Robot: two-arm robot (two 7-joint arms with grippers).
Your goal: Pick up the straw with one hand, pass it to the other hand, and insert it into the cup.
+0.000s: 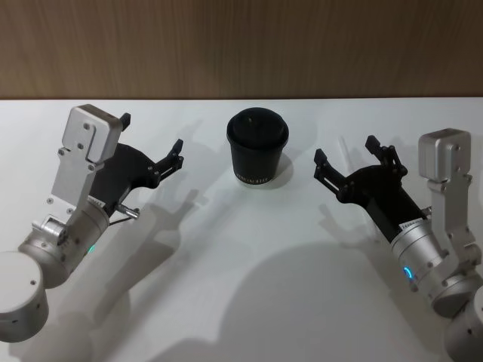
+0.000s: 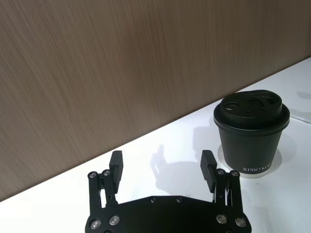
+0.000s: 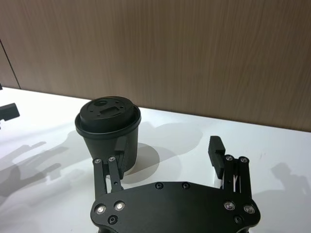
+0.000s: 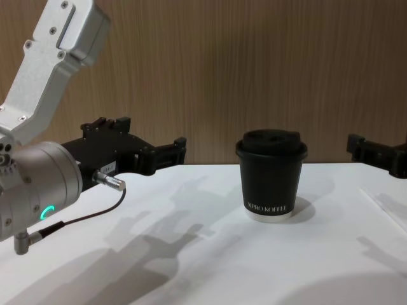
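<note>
Matt black parts and satin silver metal on a smooth white table [image 1: 241,294].
The cup [image 1: 257,154] looks like matt black paper with small white print, and its domed lid [image 2: 251,108] is moulded black plastic with a faint sheen. The left gripper [image 1: 151,132] and right gripper [image 1: 346,149] are matt black, whether plastic or coated metal I cannot tell, and are studded with bright, shiny screws [image 3: 101,209]. The left arm [image 4: 38,178] and right arm [image 1: 445,173] have satin silver metal housings. A thin cable [image 4: 82,219] looks dull and rubbery. The wall [image 1: 241,45] along the table's far edge is matt brown wood with fine grain.
</note>
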